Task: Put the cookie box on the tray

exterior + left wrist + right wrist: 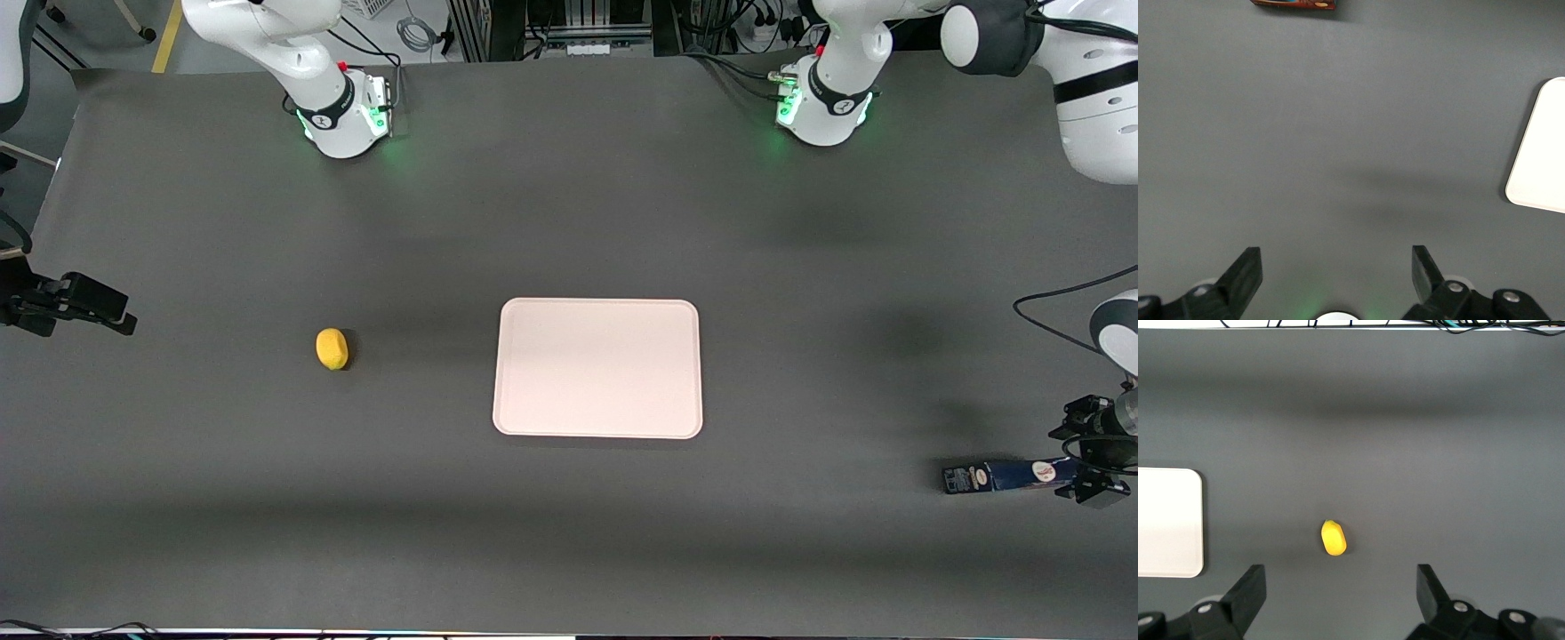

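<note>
Your tray (597, 368) sits bare mid-table, so you're on the approach step. The cookie box (1000, 476) lies flat toward the working arm's end, well apart from the tray. Your gripper (1337, 273), fingers spread wide and holding nothing, needs lowering over it; its end is hidden.

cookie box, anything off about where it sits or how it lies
Nothing damaged. The cookie box lies flat on the table at the working arm's end, well off the tray, which holds nothing. The open pincer hovers over bare table.
</note>
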`<state>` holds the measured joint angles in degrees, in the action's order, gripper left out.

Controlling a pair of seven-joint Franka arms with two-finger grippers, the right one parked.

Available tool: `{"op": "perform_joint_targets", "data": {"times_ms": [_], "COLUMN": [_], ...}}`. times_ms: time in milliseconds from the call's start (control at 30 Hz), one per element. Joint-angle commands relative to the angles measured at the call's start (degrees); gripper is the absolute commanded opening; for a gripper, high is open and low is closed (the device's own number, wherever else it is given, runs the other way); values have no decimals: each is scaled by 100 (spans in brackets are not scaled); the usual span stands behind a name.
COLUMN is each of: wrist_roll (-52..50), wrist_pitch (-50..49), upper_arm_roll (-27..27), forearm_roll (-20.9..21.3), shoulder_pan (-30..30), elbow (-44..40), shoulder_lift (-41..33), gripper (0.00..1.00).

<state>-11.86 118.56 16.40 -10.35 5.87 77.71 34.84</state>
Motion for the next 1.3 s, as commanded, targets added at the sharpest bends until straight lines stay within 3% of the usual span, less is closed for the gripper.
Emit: {"op": "perform_joint_targets", "data": {"times_ms": [0, 833, 867, 900, 967, 1033, 1267], "wrist_roll": [491, 1115, 1142, 1159, 1238, 1300, 1300], "wrist_pitch": [448, 2128, 2154, 2198, 2251, 2163, 2031], "upper_arm_roll": [48, 21, 30, 30, 30, 30, 30], "forearm_roll": [-336, -881, -942, -1012, -1118, -1136, -1127], "shoulder_pan": [73, 284, 284, 284, 292, 301, 275], "elbow": [-300, -265, -265, -265, -256, -256, -256], "shoulder_lift": [435, 1569, 1596, 1613, 1640, 1631, 1534], "gripper": [100, 97, 91, 77, 35, 2, 0]}}
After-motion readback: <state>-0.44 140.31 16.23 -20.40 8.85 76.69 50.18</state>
